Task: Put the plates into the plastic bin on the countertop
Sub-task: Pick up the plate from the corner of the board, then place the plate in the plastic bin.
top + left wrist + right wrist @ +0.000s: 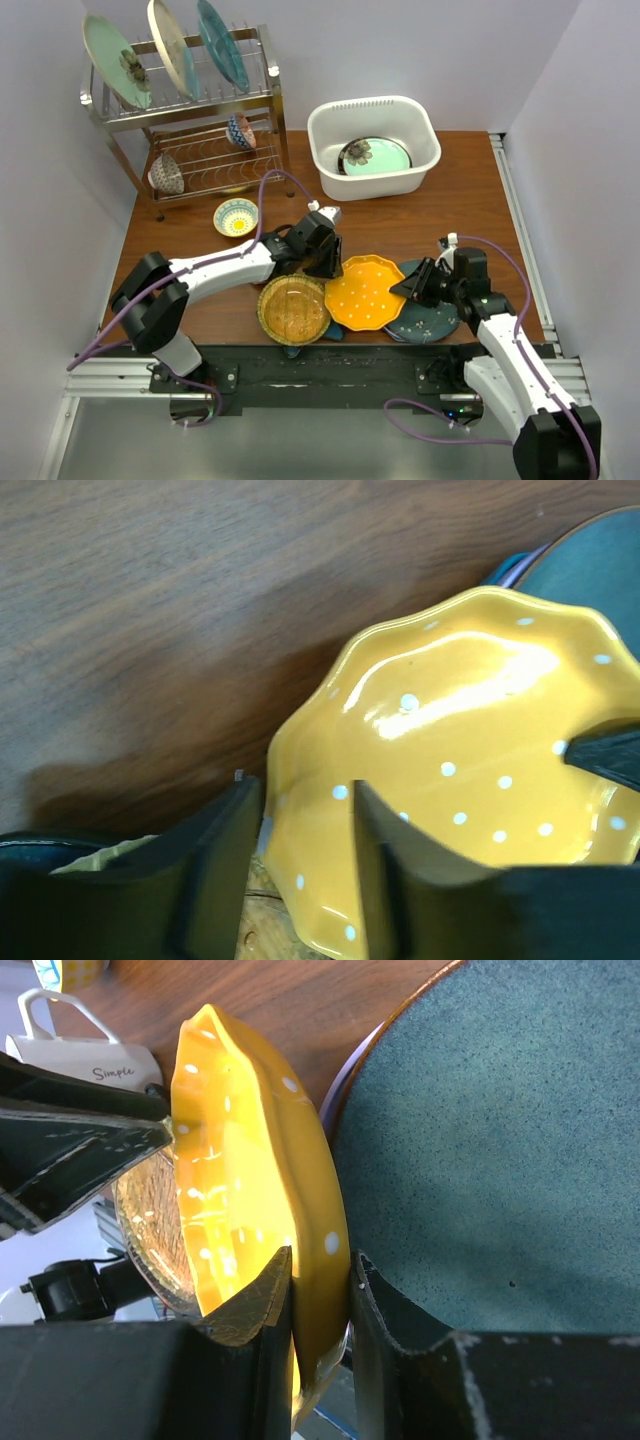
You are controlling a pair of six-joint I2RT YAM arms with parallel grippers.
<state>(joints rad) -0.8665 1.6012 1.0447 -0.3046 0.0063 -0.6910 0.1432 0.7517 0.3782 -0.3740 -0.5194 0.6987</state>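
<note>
The orange dotted plate (365, 293) lies tilted over the amber plate (293, 308) and the dark teal plate (428, 320) at the countertop's (450, 215) front. My right gripper (408, 287) is shut on its right rim; in the right wrist view the gripper (320, 1270) pinches the orange plate (255, 1160) edge-on beside the dark teal plate (500, 1140). My left gripper (322, 262) straddles the left rim; in the left wrist view the gripper (305, 790) stands slightly open around the orange plate (460, 740). The white plastic bin (325, 150) holds a mint flower plate (378, 156).
A steel wire rack (265, 95) at the back left holds three upright plates (172, 45) and small bowls (240, 130). A patterned bowl (236, 216) sits in front of it. A white mug (85, 1055) stands behind the left gripper.
</note>
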